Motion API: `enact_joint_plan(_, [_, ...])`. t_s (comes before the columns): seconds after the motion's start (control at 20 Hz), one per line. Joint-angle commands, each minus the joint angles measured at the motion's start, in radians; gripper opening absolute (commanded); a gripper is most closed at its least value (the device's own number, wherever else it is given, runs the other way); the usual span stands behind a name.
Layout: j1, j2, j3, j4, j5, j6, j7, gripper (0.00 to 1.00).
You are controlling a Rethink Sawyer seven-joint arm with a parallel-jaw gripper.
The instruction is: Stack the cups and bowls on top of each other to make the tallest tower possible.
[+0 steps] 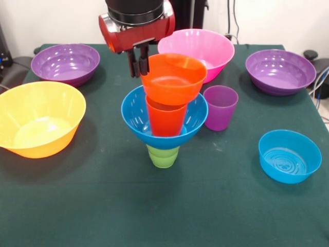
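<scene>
The tower stands mid-table: an upright green cup, the medium blue bowl on it, the orange cup standing in that bowl, and the small orange bowl on top, tilted. My gripper hangs from above at the left rim of the small orange bowl, touching or very close to it. Whether it grips the rim does not show. The purple cup stands upright just right of the tower.
A large yellow-orange bowl sits at the left and a large pink bowl behind the tower. Purple bowls sit far left and far right. A small blue bowl is at the near right on the green cloth.
</scene>
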Motion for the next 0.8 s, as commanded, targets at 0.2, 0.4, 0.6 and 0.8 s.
enact_joint_plan(0.2, [0.03,0.027,0.001,-0.024,-0.048,0.099,-0.025,0.0])
enact_joint_plan(0.4, [0.029,0.028,0.0,-0.02,-0.052,0.092,-0.021,0.0])
enact_joint_plan(0.6, [0.029,0.028,0.0,-0.024,-0.053,0.098,-0.021,0.0])
enact_joint_plan(0.8, [0.027,0.024,0.003,-0.027,-0.047,0.111,-0.023,0.0])
